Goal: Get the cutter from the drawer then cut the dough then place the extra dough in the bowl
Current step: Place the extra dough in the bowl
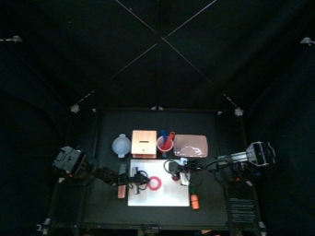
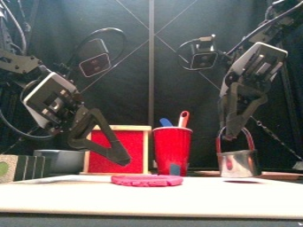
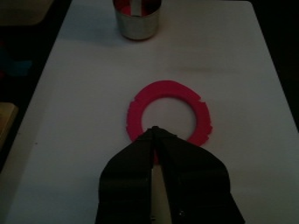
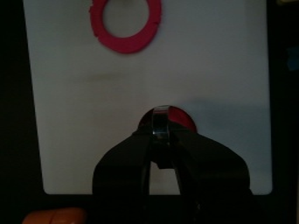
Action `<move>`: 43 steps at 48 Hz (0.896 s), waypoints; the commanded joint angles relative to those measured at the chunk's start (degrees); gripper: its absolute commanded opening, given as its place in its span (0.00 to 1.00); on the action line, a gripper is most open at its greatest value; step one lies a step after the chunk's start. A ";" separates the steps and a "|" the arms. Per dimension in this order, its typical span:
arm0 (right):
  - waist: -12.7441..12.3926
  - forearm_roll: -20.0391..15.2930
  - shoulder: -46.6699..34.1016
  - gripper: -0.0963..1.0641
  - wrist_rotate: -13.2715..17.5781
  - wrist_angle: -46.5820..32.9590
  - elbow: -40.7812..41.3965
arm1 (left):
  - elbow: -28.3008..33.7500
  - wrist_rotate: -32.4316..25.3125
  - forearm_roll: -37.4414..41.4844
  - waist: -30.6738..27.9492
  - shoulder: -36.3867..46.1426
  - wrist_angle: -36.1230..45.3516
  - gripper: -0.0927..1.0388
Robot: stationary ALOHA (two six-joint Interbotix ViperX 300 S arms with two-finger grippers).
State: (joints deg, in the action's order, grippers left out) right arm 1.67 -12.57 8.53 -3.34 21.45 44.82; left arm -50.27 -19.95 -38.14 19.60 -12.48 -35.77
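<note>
A red dough ring [image 2: 148, 180] lies flat on the white cutting board [image 3: 82, 70]. My left gripper [image 3: 156, 133] is shut with nothing in it, its tip by the ring's [image 3: 205, 114] near edge and a little above it in the front view. My right gripper [image 4: 158, 131] is shut on the wire handle of the round metal cutter [image 2: 240, 164], which hangs just above the board's right part. Red dough shows inside the cutter [image 3: 136, 22]. The ring [image 4: 98, 24] lies well ahead of the right gripper.
Behind the board stand the blue-grey bowl [image 1: 120, 146], the wooden box with its red drawer front [image 2: 119, 149], the red cup with toy knives [image 2: 173, 151] and the pink tray [image 1: 192, 145]. An orange toy [image 1: 193, 200] lies near the board's front right corner.
</note>
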 commanded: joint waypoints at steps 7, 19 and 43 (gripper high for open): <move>0.00 0.09 0.70 0.68 0.09 -1.32 -0.97 | 0.79 -0.09 0.00 -0.44 1.76 -0.26 0.51; 0.00 -0.44 1.49 0.74 0.09 -1.41 -1.93 | 0.88 0.18 -0.09 -1.32 2.02 -0.26 0.51; -0.26 -0.53 -1.41 0.75 0.00 -15.64 -2.90 | 2.29 0.00 -0.97 -2.90 2.11 0.53 0.85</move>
State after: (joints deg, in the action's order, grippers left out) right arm 1.67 -12.92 6.68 -3.34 8.00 42.45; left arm -49.57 -19.86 -39.64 16.88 -12.04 -35.60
